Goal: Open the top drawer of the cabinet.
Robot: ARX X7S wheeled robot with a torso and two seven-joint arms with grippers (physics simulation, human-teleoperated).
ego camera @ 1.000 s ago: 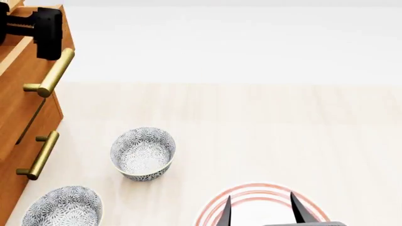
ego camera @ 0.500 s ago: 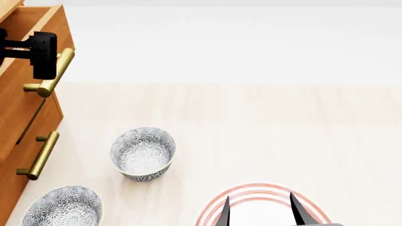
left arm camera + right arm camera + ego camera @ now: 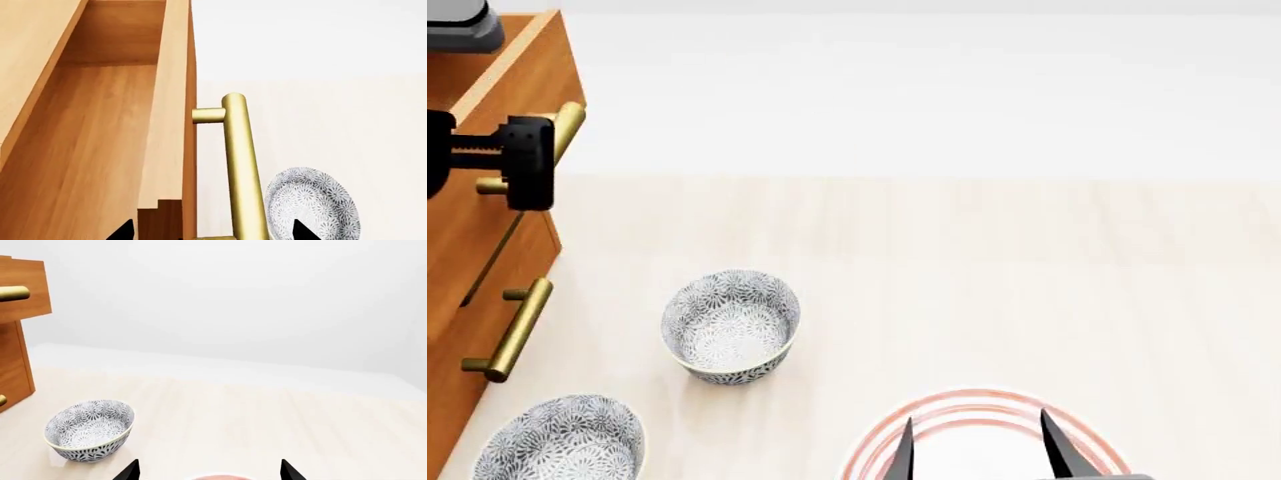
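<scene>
- Orange-brown wood is filling the head view's far left edge: the cabinet (image 3: 467, 290) is standing there on the pale wooden table (image 3: 961, 280), and every place below is given from it.
- The top drawer (image 3: 521, 70) is sitting pulled out past the front of the drawer beneath it, its hollow inside showing bare wood in the left wrist view (image 3: 87, 150).
- Its brass bar handle (image 3: 561, 125) is running along the drawer front; in the left wrist view the handle (image 3: 241, 165) is standing off the front on a short brass post.
- The left gripper (image 3: 523, 163) is hanging right at the drawer front, over the lower part of that handle. In the left wrist view its two dark fingertips (image 3: 301, 231) are lying on either side of the drawer front and bar, spread apart; I cannot tell whether either one is touching the brass.
- The middle drawer's handle (image 3: 510, 330) is showing below, on a front sitting further back.
- A patterned blue-and-white bowl (image 3: 731, 325) is sitting on the table near the cabinet's front, apart from it; a second like bowl (image 3: 561, 438) is lying closer to the cabinet's lower corner.
- The right gripper (image 3: 977, 455) is hovering well away from the cabinet, its fingers parted and holding nothing, above a white plate with pink rings (image 3: 961, 410).
</scene>
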